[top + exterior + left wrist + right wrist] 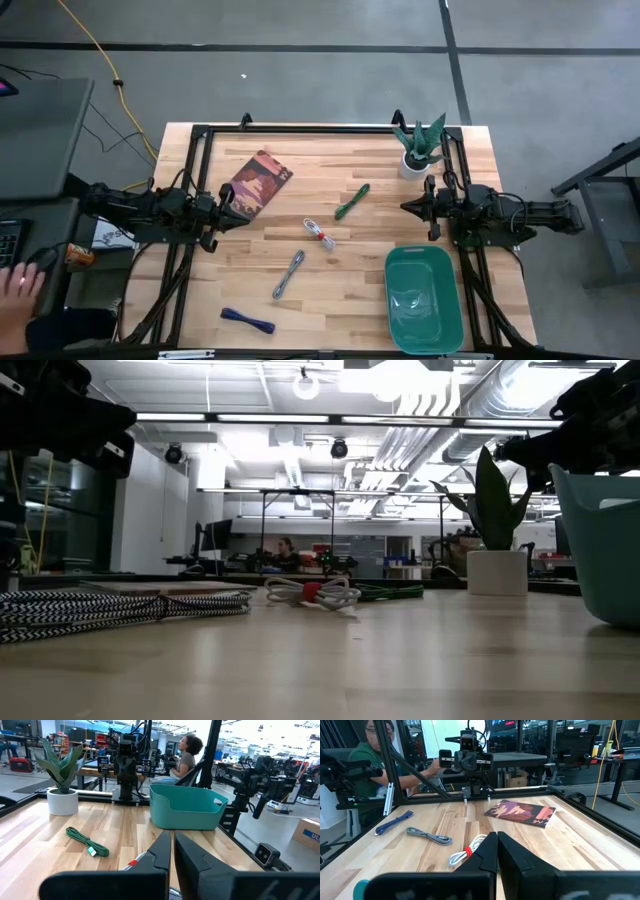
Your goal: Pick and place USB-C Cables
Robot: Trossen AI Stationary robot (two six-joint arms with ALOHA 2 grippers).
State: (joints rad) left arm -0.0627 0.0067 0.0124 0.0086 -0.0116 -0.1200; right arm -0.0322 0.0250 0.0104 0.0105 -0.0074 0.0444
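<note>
At the table's left edge in the high view the left gripper (pixel 232 207) hangs over the wood beside the booklet, its two dark fingers (pixel 165 854) pressed together with only a thin slit between them and nothing held. Just right of it, toward the far left of the table (pixel 330 300), lies the brown-red booklet (pixel 258 182), its cover printed with a dark pattern whose wording is too small to read. Near the front edge, left of centre, sits the dark blue cable (pixel 246 319), a slim folded bundle lying almost flat across. To its right and farther back is the silver-grey cable (pixel 288 274), a thin braided length set on a slant; the low view shows its black-and-white woven sheath. Close to the table's centre is the white cable (pixel 319 234), looped loosely and cinched with a red tie. Farther back and right lies the green cable (pixel 351 201), a narrow bundle on a diagonal with a pale plug at one end. All four lie apart from each other on bare wood. Right of them, at the near right corner, stands the teal bin (pixel 423 297), and at the far right a plant (pixel 418 146) in a white pot. The right gripper (pixel 408 207) waits beside that pot, its fingers (pixel 487 851) closed against each other, empty. No readable writing shows on anything on the table.
</note>
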